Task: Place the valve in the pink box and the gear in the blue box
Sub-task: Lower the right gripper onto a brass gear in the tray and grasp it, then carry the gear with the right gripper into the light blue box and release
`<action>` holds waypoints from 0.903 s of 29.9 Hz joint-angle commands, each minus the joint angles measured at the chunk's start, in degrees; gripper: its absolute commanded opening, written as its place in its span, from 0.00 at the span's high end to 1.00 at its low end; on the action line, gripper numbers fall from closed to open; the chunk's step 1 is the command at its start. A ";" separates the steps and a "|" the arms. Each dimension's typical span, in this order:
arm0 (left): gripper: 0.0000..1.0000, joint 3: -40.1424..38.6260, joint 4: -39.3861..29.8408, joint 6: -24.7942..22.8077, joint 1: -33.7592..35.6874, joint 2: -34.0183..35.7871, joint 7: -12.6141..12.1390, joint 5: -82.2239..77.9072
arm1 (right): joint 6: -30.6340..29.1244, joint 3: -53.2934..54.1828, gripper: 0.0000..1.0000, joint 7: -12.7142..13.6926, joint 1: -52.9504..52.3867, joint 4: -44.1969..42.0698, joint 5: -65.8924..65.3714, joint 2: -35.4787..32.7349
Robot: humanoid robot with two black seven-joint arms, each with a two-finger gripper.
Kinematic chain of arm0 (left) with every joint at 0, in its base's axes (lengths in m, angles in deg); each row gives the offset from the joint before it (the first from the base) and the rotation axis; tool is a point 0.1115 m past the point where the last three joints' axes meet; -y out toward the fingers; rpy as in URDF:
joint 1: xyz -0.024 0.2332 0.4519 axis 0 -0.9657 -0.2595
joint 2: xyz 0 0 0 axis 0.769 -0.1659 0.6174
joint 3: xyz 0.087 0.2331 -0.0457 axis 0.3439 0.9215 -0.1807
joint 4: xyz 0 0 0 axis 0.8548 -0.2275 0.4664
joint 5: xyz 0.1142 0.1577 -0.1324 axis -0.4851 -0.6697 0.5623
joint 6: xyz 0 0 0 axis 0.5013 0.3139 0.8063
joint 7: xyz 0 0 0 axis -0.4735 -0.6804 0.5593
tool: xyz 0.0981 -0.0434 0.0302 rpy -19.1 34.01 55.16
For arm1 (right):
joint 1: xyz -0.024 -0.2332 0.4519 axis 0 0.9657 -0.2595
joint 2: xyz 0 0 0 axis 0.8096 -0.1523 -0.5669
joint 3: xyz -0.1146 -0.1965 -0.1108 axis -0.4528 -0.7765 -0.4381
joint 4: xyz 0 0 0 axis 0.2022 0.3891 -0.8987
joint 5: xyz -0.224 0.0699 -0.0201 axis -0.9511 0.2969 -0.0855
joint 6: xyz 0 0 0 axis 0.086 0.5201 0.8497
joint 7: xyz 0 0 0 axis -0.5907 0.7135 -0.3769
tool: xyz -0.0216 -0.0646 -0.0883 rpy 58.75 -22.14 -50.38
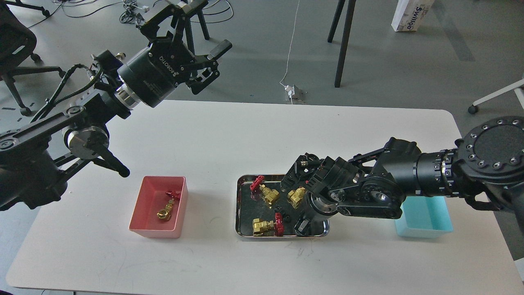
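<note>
One valve (167, 205) lies in the pink box (141, 209) at the left front. Three more valves (265, 191) (297, 196) (267, 226) lie in the shiny steel tray (238, 209) at the middle. Tiny black gears (287, 218) lie among them, hard to make out. My right gripper (302, 225) points down into the tray's right front corner; its dark fingers cannot be told apart. The blue box (428, 219) sits behind my right arm, partly hidden. My left gripper (215, 61) is open and empty, high above the table's far left edge.
My right arm (393, 184) lies across the table's right side and covers the tray's right end. My left arm's elbow and a black rod (110, 162) hang just behind the pink box. Chair and stand legs (343, 45) stand on the floor beyond the table.
</note>
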 commanded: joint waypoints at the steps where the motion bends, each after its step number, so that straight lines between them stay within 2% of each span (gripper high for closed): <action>1: 0.14 -0.07 -0.02 0.00 0.00 0.00 0.00 0.00 | 0.01 0.97 0.95 -0.02 -0.86 0.71 0.50 -0.09; 5: 0.14 -0.07 -0.02 0.00 0.00 -0.18 0.00 0.00 | 0.01 4.13 0.96 -0.02 -3.66 1.68 0.76 -1.75; 8: 0.14 -0.07 -0.02 0.00 0.00 -0.26 0.00 0.00 | 0.01 8.34 0.97 0.06 -6.39 3.87 1.63 -6.93; 12: 0.14 -0.07 -0.02 0.00 0.00 -0.62 0.00 0.00 | 0.01 10.99 0.97 0.41 -8.50 6.95 6.38 -19.13; 16: 0.14 -0.07 -0.02 0.00 0.00 -1.66 0.00 0.00 | 0.01 11.79 0.97 1.91 -8.24 11.86 6.39 -36.35; 19: 0.14 -0.07 0.07 0.00 0.00 -3.07 0.00 0.00 | 0.01 11.87 0.97 2.44 -6.58 15.64 6.39 -47.25; 22: 0.14 0.01 0.33 0.00 0.00 -5.00 0.00 -0.09 | 0.01 12.14 0.97 2.44 -2.63 18.98 6.30 -55.27; 27: 0.14 0.01 0.86 0.00 0.00 -7.03 0.00 -0.09 | 0.01 13.89 0.94 2.53 4.57 19.79 6.12 -57.57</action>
